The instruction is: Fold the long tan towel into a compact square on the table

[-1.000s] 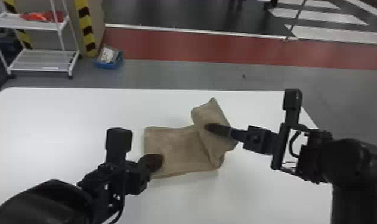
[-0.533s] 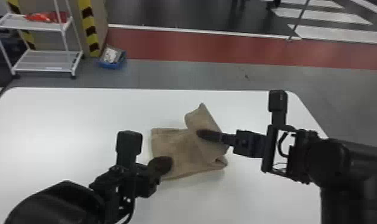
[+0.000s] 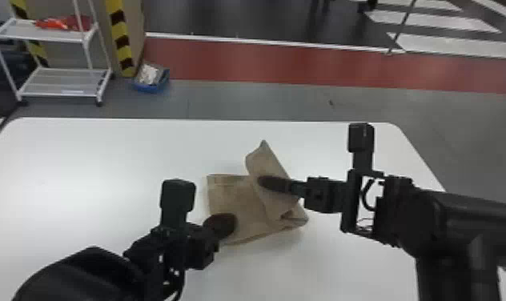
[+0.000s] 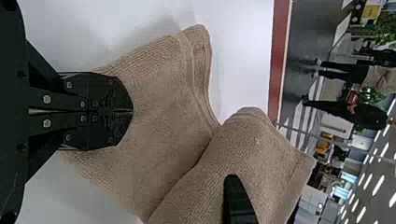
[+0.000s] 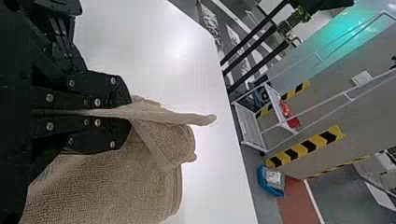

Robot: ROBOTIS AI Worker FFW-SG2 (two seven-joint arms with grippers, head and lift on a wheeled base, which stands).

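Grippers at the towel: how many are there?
2: the left gripper, shut, at the near left corner of the towel; the right gripper, pinching the towel's raised fold.

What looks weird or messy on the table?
The towel looks crooked: the right gripper pinches a raised, slanting flap, so its edges don't line up. That's probably just mid-fold. I see no spill or tear.

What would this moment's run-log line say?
towel: partly folded, on table | left gripper: fingers shut, at towel's flat part | right gripper: fingers shut on towel's raised flap | fold: unfinished
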